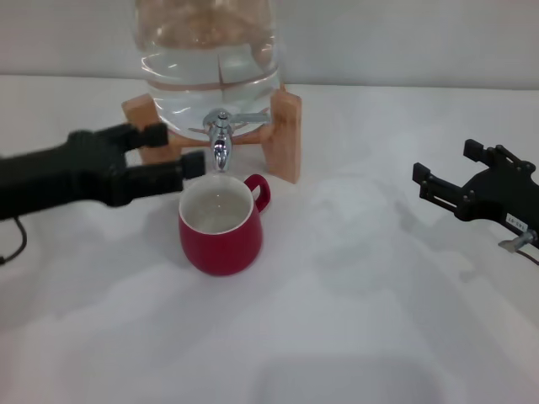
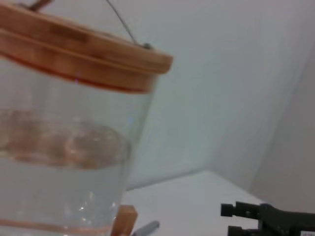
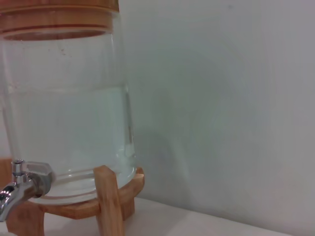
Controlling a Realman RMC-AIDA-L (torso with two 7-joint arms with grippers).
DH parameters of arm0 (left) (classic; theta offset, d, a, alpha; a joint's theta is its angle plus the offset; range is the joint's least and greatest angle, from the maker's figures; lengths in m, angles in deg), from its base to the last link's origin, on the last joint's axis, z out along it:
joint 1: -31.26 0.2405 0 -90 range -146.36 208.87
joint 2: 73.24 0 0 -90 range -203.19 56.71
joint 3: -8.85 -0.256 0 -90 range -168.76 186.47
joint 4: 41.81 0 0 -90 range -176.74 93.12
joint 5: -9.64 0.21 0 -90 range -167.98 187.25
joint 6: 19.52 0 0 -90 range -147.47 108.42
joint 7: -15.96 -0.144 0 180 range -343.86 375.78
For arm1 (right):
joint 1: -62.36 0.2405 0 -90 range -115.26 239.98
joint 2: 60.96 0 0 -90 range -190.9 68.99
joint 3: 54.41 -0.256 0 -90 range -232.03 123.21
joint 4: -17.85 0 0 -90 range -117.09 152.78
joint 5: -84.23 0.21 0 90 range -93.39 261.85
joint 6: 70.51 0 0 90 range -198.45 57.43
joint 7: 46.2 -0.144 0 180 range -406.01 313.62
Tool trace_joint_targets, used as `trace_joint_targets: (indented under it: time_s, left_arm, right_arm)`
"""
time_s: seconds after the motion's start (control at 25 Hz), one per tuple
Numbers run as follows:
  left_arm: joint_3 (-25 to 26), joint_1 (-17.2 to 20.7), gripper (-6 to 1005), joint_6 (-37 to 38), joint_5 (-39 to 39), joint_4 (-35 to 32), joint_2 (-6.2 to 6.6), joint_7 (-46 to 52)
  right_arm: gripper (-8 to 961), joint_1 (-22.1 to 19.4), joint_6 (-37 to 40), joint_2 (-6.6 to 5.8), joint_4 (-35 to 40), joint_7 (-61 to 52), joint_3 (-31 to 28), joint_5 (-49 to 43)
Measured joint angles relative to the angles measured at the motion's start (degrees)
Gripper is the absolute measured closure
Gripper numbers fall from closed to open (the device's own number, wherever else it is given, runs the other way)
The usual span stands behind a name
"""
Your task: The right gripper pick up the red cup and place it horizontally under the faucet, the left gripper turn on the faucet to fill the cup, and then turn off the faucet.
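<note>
We find the red cup (image 1: 221, 225) standing upright on the white table (image 1: 354, 337), directly below the spout of the faucet (image 1: 221, 141), its handle turned to the right. A little water seems to lie at the bottom, though we cannot be sure how much. The faucet juts from the near side of the water jar (image 1: 207, 59), which rests on its wooden stand (image 1: 285, 135) at the far side of the table.

The left gripper (image 1: 168, 157) reaches in from the left, its jaws released and empty — one finger near the stand, the other just left of the spout, close to the cup's rim. It touches neither, as far as we can tell. The right gripper (image 1: 445, 175) hangs well off to the right, jaws apart and holding nothing, clear of the cup.

We judge the placing done and the faucet step in hand: the lever points to the right, and no stream is visible. Next, the left gripper would need to draw back to the left, away from the faucet — without nudging the cup out from under it.
</note>
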Motion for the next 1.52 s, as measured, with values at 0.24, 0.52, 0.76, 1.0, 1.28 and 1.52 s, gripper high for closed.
trace_joint_targets:
  time_s: [0.24,0.52,0.76,1.0,1.28,1.52]
  left_arm:
    - [2.0,1.3,109,0.2,-11.8,16.1,0.07,-15.0]
    - [9.9,-1.4,109,-0.1,-16.3,32.0,0.30,-23.2]
    - [16.3,-3.8,109,-0.5,-16.3,40.4,0.45,-27.9]
    - [18.5,-4.1,109,0.2,-16.4,42.3,0.52,-29.5]
    - [19.8,-4.6,110,0.3,-16.2,44.1,0.66,-29.7]
    - [19.8,-4.6,110,0.9,-16.2,44.1,0.64,-29.6]
  right_arm:
    - [84,0.1,-2.2,0.35,1.6,0.0,-0.4,0.2]
    - [84,0.5,-3.8,0.62,2.7,0.0,-0.7,-0.1]
    - [85,0.5,-6.0,0.72,3.6,0.0,-0.8,-0.2]
    - [85,0.6,-6.6,0.72,4.0,0.0,-1.0,-0.3]
    - [85,0.6,-7.6,0.72,4.0,0.0,-1.0,-0.3]
    - [84,0.4,-9.9,0.77,4.6,0.0,-1.0,-0.3]
